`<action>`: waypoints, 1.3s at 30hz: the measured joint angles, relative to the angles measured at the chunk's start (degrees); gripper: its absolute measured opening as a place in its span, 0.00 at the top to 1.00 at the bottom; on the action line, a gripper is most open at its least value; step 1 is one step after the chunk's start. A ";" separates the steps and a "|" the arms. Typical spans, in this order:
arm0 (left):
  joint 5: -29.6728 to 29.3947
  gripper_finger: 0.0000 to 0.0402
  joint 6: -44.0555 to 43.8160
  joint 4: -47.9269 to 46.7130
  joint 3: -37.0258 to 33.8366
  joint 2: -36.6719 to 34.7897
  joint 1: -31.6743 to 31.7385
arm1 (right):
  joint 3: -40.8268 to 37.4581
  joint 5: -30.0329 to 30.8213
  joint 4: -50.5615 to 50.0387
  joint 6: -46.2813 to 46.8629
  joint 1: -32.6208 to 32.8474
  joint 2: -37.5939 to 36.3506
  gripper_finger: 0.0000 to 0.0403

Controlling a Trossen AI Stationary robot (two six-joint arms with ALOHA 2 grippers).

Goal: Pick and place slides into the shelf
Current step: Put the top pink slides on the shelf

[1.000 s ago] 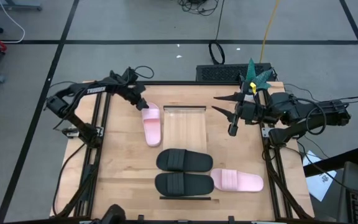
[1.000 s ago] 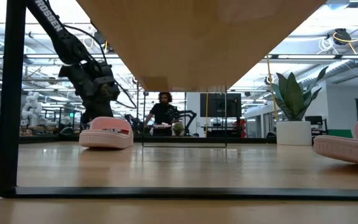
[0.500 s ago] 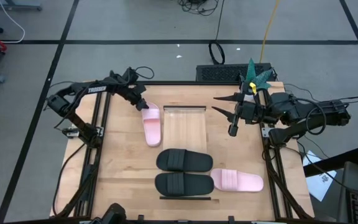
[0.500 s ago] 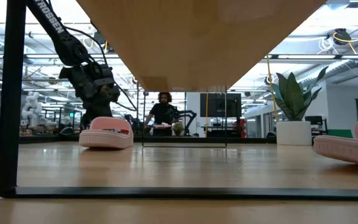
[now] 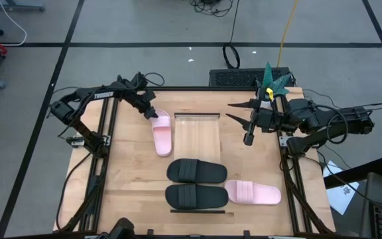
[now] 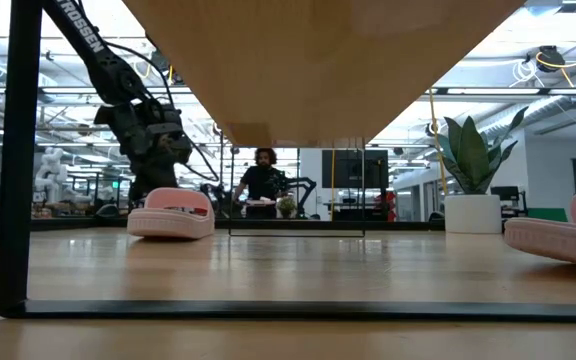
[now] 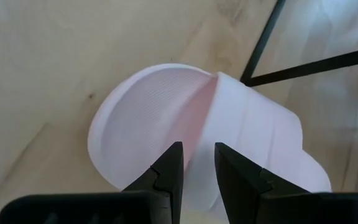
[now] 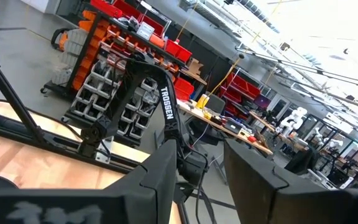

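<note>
One pink slide lies sole-down on the table just left of the shelf, a pale wooden board. My left gripper slants down over this slide's far end. In the left wrist view its fingers stand a little apart above the slide, near the strap's edge. Two black slides lie crosswise on the shelf's near half. A second pink slide rests to their right. My right gripper hangs open, high at the far right, with nothing between its fingers. My left gripper comes at the pink slide slanting down from the table's far left. Its fingertips show over the footbed and the strap's edge. I cannot tell whether they touch the slide. The slide lies flat on the table.
A potted plant sits at the table's far right, and a keyboard is off the table, at the near right. The low view looks under the raised shelf, past its dark leg. A person stands in the room beyond. Bare wood lies left of the black slides.
</note>
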 joint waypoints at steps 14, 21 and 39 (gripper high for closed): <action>1.31 0.78 0.38 0.34 0.00 0.00 0.01 | 0.00 -0.02 0.00 -0.02 0.00 0.00 0.69; -1.19 0.78 0.55 0.37 -0.01 0.00 0.01 | 0.00 -0.04 0.00 -0.02 0.02 0.00 0.69; 5.57 0.78 0.13 0.38 -0.02 6.56 -2.41 | 0.00 -0.04 0.02 0.06 0.02 0.00 0.69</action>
